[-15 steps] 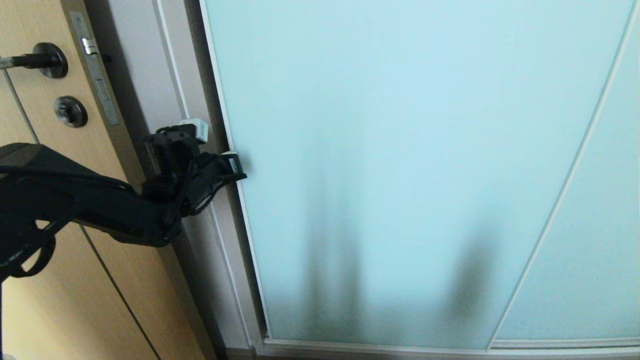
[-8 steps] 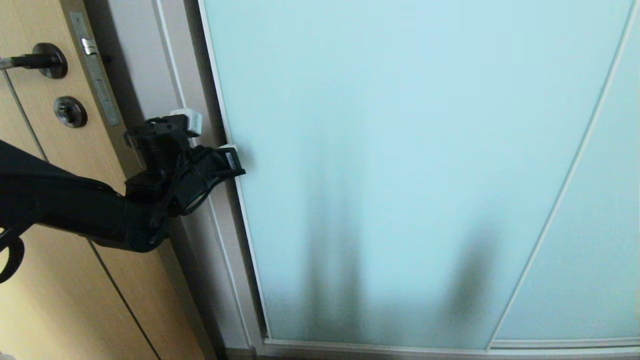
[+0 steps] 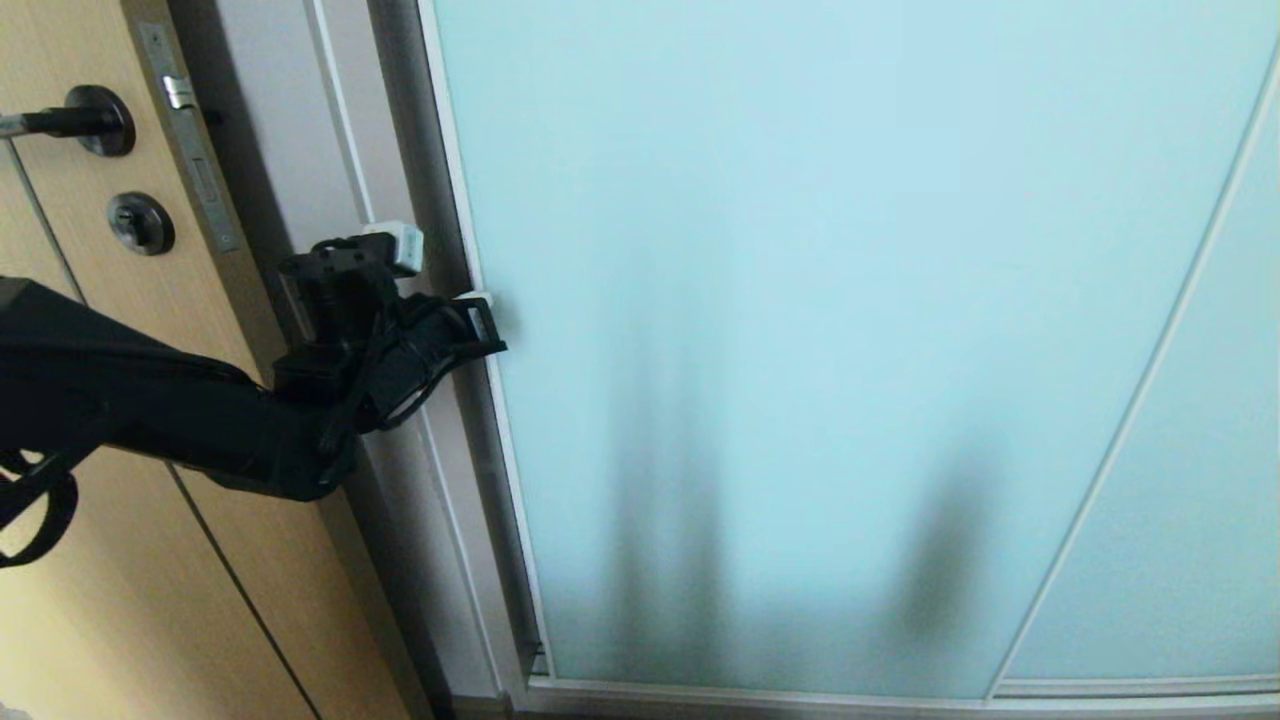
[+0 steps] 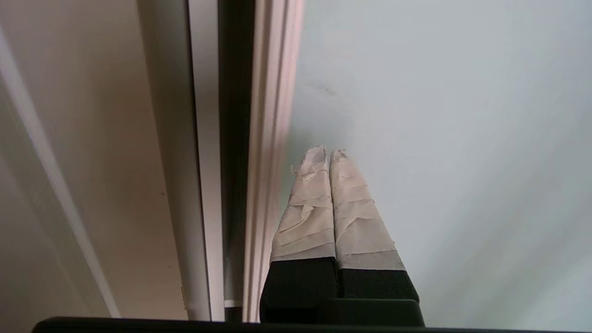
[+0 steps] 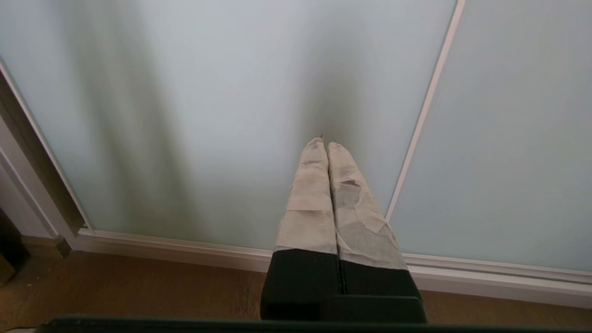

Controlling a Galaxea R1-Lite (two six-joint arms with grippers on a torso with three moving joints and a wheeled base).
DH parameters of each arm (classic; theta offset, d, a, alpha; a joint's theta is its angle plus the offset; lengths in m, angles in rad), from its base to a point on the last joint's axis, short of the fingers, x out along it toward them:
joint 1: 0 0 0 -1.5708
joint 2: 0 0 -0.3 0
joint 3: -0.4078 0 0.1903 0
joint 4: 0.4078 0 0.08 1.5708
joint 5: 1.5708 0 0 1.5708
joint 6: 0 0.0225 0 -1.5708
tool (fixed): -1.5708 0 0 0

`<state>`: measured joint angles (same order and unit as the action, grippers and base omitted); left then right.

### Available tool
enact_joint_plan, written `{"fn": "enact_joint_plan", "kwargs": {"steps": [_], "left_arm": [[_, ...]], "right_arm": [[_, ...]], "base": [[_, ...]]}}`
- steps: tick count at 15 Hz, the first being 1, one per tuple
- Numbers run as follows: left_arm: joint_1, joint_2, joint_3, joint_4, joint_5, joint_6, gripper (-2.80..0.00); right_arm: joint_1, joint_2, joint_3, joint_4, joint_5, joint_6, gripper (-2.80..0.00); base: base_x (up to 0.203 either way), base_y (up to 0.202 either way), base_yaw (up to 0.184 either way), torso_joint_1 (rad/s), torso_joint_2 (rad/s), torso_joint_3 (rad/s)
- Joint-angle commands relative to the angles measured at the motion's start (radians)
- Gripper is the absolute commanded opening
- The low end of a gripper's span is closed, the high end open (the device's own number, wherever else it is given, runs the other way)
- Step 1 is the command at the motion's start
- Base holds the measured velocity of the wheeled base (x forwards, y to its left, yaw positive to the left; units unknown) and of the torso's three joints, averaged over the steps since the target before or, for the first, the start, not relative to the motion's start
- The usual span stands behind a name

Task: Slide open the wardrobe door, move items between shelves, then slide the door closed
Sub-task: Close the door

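Note:
The sliding wardrobe door [image 3: 800,300] is a frosted aqua glass panel that fills most of the head view. My left gripper [image 3: 484,304] is shut and empty. Its taped fingertips [image 4: 340,159] lie against the glass just inside the door's slim pale frame [image 4: 273,138]. A narrow dark gap [image 4: 236,138] runs between that frame and the white jamb. My right gripper [image 5: 323,143] is also shut and empty, and it points at the lower part of the door [image 5: 185,115]. It is outside the head view. The items and the shelves are hidden behind the door.
On the left stands a light wood hinged door [image 3: 100,600] with a lever handle [image 3: 60,120] and a lock [image 3: 141,222]. A second glass panel [image 3: 1200,500] overlaps on the right. The bottom rail [image 3: 750,690] meets the brown wood floor [image 5: 138,286].
The sliding door's left edge has shifted a little to the right, widening the dark gap beside the jamb. My left gripper has moved right with it. The hinged door has not moved.

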<state>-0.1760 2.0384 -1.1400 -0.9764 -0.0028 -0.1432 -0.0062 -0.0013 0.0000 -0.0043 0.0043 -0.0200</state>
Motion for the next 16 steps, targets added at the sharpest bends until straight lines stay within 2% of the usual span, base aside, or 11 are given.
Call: {"fn": "enact_joint_plan", "kwargs": {"steps": [1, 7, 12, 16], "left_arm": [[0.000, 0.022, -0.012, -0.005, 0.000, -0.001, -2.80], [-0.014, -0.026, 0.019, -0.009, -0.001, -0.002, -2.80], [-0.109, -0.134, 0.096, -0.012, -0.002, -0.004, -2.80], [-0.113, -0.076, 0.067, -0.011, -0.006, -0.002, -2.80]], "right_arm": [[0.000, 0.001, 0.001, 0.000, 0.000, 0.000, -2.80], [0.000, 0.001, 0.001, 0.000, 0.000, 0.000, -2.80], [0.000, 0.001, 0.000, 0.000, 0.000, 0.000, -2.80], [0.000, 0.001, 0.000, 0.000, 0.000, 0.000, -2.80]], "base": [[0.000, 0.000, 0.000, 0.000, 0.00, 0.000], [0.000, 0.000, 0.000, 0.000, 0.00, 0.000], [0.000, 0.000, 0.000, 0.000, 0.00, 0.000], [0.000, 0.000, 0.000, 0.000, 0.00, 0.000]]}}
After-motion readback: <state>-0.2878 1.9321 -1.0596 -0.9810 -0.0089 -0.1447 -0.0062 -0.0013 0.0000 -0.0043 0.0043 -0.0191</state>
